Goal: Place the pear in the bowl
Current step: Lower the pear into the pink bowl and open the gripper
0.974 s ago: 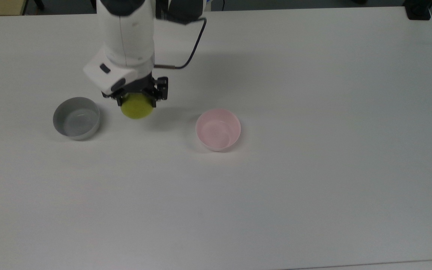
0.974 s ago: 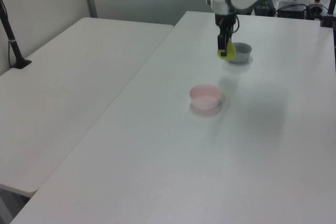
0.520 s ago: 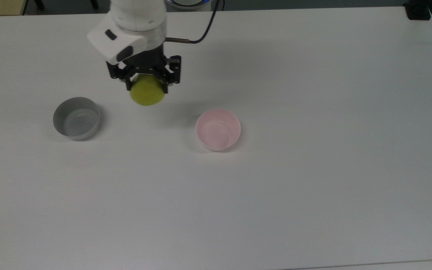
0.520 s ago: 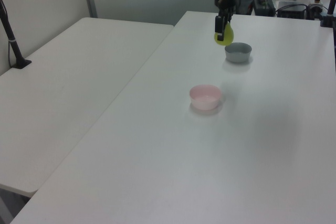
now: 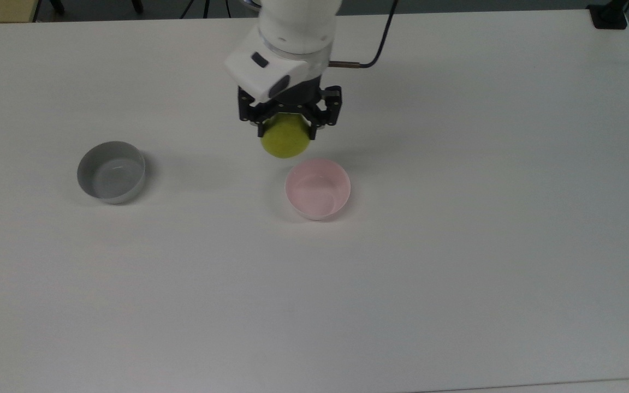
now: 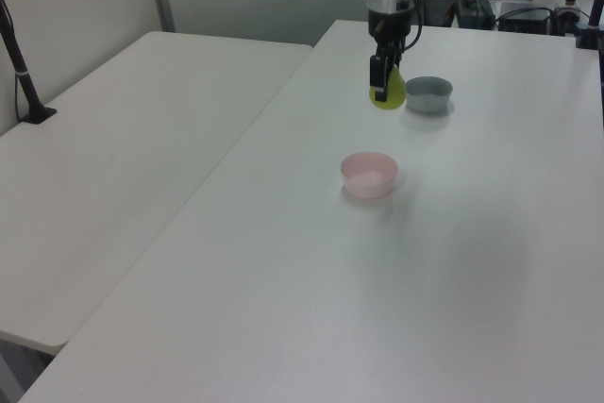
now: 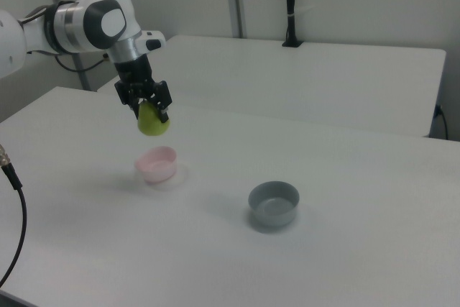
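Hanging in the air, the gripper (image 5: 287, 126) clamps the pear (image 5: 285, 141) near the pink bowl's (image 5: 318, 189) rim; open table (image 5: 456, 245) surrounds the bowl.

Brightness: the scene was dimly lit, the white bench (image 5: 456, 273) a dull grey.
Light source: diffuse, from overhead, judging by the shadows.
Shadows: soft and faint; a pale smudge lay beside the pink bowl (image 5: 318, 189) and another beside the grey bowl (image 5: 111, 172).
Glare: a mild sheen showed inside both bowls.
Colour: the top view carried a cool, bluish-grey cast.
Sharpness: the left and right views looked soft, with slight grain.
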{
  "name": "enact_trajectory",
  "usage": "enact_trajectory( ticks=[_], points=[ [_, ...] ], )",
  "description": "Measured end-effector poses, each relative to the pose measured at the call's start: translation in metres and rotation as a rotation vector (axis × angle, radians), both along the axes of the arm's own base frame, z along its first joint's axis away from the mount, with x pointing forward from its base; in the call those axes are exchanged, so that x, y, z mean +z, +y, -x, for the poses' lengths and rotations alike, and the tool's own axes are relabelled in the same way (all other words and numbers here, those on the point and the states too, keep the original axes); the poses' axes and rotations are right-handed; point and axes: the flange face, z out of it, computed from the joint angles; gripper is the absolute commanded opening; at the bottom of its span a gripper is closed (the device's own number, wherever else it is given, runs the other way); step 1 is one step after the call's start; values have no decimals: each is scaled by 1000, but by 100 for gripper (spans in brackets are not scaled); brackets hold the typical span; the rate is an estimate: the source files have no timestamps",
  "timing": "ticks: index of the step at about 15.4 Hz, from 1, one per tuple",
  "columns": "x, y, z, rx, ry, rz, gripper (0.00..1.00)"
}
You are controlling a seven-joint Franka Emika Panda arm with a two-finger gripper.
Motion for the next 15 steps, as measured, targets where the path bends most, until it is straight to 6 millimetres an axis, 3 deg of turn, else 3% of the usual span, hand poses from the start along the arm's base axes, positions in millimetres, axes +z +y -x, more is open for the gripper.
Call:
enact_trajectory(
  ticks=[10, 15],
  points=[
    [-101, 53, -23, 56, 23, -6, 65],
    [-117, 55, -25, 59, 32, -5, 65]
  ],
)
